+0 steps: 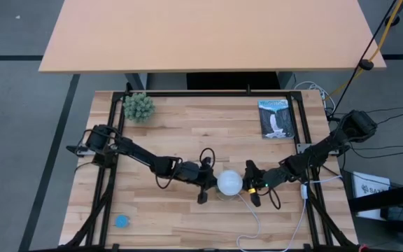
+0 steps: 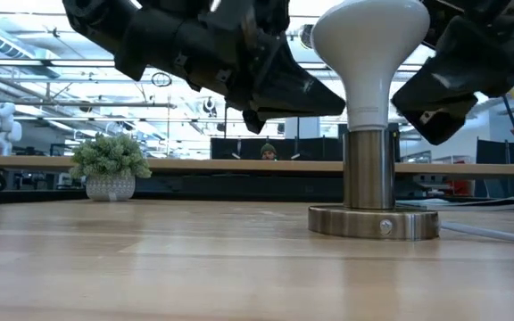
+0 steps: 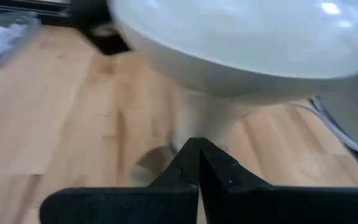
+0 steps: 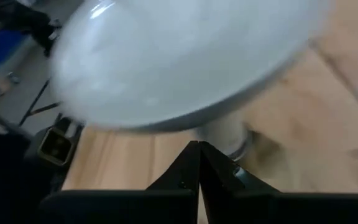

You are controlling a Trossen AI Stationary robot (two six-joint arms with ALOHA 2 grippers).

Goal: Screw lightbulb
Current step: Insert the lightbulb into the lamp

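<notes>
The white lightbulb (image 1: 229, 183) stands upright in a silvery socket (image 2: 368, 169) on a round metal base (image 2: 373, 221) at the table's middle; its globe (image 2: 368, 31) is on top. It also fills the left wrist view (image 3: 241, 43) and the right wrist view (image 4: 179, 62). My left gripper (image 1: 207, 184) is shut just left of the bulb, its tips (image 3: 197, 149) pointing at the neck under the globe. My right gripper (image 1: 252, 185) is shut just right of the bulb, its tips (image 4: 197, 149) also pointing at the neck. My left gripper's shut fingertips (image 2: 333, 105) stand close to the bulb's neck (image 3: 207, 121), level, from the table's left; I cannot tell whether they touch it. My right gripper's shut fingertips (image 2: 404, 100) stand close to the neck (image 4: 225, 130) from the table's right; I cannot tell whether they touch it.
A small potted plant (image 1: 138, 106) stands at the far left and a printed booklet (image 1: 276, 119) lies at the far right. A small blue thing (image 1: 122, 221) lies near the front left. The socket's white cord (image 1: 254, 217) runs to the near edge.
</notes>
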